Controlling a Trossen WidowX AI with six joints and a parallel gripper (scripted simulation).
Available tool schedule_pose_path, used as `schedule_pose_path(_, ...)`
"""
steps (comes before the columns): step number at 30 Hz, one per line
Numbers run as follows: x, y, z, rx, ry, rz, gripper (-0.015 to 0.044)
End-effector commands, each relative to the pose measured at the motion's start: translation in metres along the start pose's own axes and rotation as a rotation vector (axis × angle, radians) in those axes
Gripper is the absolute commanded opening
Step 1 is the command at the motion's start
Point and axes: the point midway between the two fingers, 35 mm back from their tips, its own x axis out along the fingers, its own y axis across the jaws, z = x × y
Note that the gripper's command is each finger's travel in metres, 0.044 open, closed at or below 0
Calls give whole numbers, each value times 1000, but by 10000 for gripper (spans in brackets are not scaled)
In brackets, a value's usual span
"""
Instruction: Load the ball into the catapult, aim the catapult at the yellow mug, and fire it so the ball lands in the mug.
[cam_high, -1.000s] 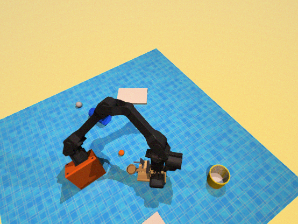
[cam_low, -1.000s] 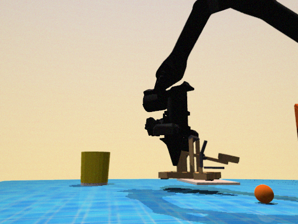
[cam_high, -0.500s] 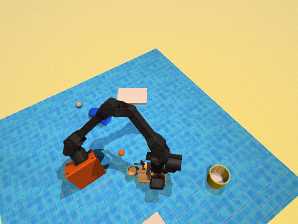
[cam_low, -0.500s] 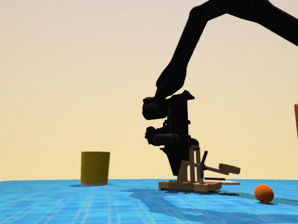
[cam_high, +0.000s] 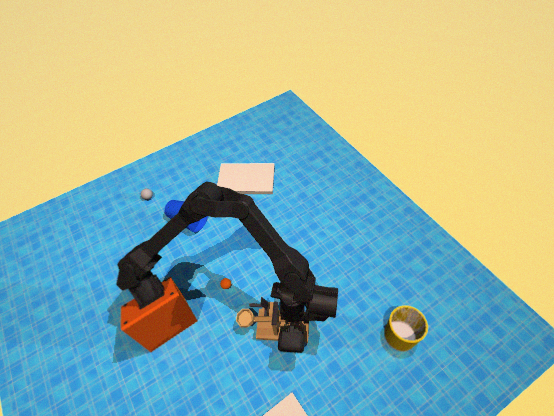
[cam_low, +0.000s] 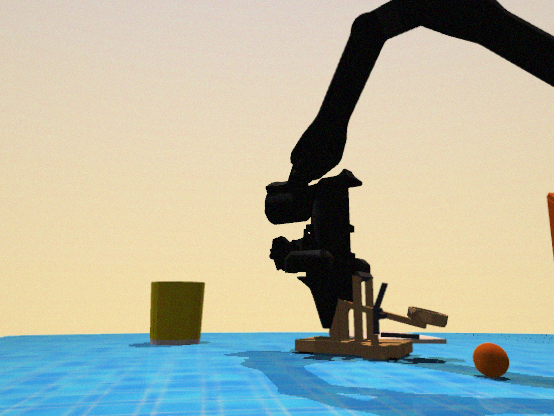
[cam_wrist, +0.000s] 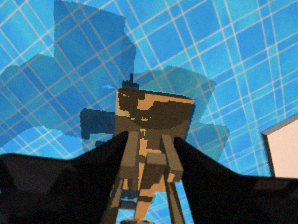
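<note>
The wooden catapult (cam_high: 265, 327) (cam_low: 356, 345) (cam_wrist: 150, 117) stands on the blue checked cloth (cam_high: 350, 225), its base down and its empty spoon cup (cam_high: 245, 317) (cam_low: 427, 316) pointing away from the mug. My gripper (cam_high: 290, 327) (cam_low: 345, 305) (cam_wrist: 151, 138) comes down from above and is shut on the catapult's upright frame. The orange ball (cam_high: 226, 283) (cam_low: 491, 359) lies on the cloth a short way behind the catapult, apart from it. The yellow mug (cam_high: 400, 342) (cam_low: 177, 312) stands upright to the right of the catapult in the top view.
The arm's orange base box (cam_high: 157, 320) stands left of the catapult. A blue object (cam_high: 174, 206) and a small white ball (cam_high: 146, 194) lie further back. A white pad (cam_high: 246, 177) lies at the back, another white pad (cam_high: 286, 406) at the front edge.
</note>
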Motion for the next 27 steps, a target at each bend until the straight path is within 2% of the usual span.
schedule_pose_path(1,-1,0,1,-3,-1,-1,236)
schedule_pose_path(7,-4,0,1,-3,-2,-1,394)
schedule_pose_path(9,-25,0,2,-2,-2,-3,440)
schedule_pose_path(12,-77,-1,1,1,-2,-4,440)
schedule_pose_path(14,-98,-2,-2,2,-1,-4,440)
schedule_pose_path(18,-102,-2,-3,2,-1,-4,440)
schedule_pose_path(19,-84,-3,-1,12,-3,5,440)
schedule_pose_path(27,-97,-3,-3,4,-7,4,440)
